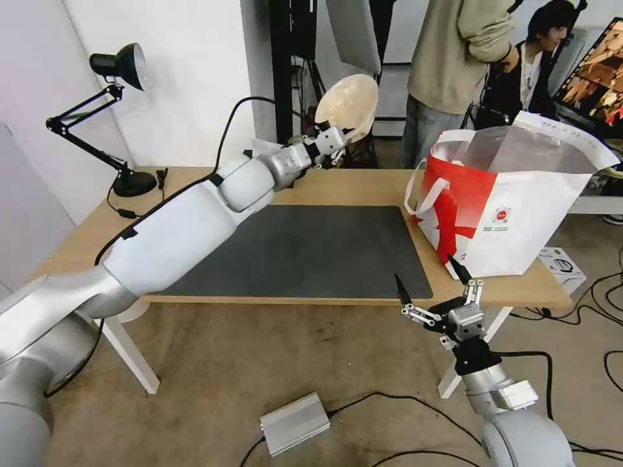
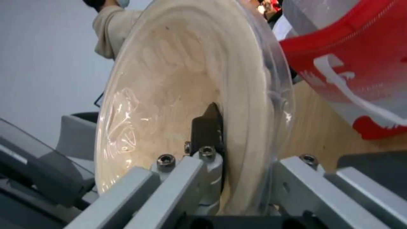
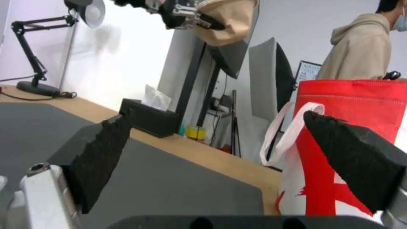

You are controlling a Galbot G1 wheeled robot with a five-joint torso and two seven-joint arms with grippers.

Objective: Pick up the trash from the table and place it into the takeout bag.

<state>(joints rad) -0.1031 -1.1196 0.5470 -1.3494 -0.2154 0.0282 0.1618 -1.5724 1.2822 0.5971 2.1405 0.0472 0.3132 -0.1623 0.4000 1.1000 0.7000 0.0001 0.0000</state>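
- A robot lab or test studio, not a home: the long light-wood table [image 1: 350, 188] on white legs stands on plain brown carpet.
- Below the table, loose black cables [image 1: 584, 298] and a bare silver metal box [image 1: 295, 423] lie on the floor.
- Behind the table, black stands [image 1: 285, 71] and a white wall.
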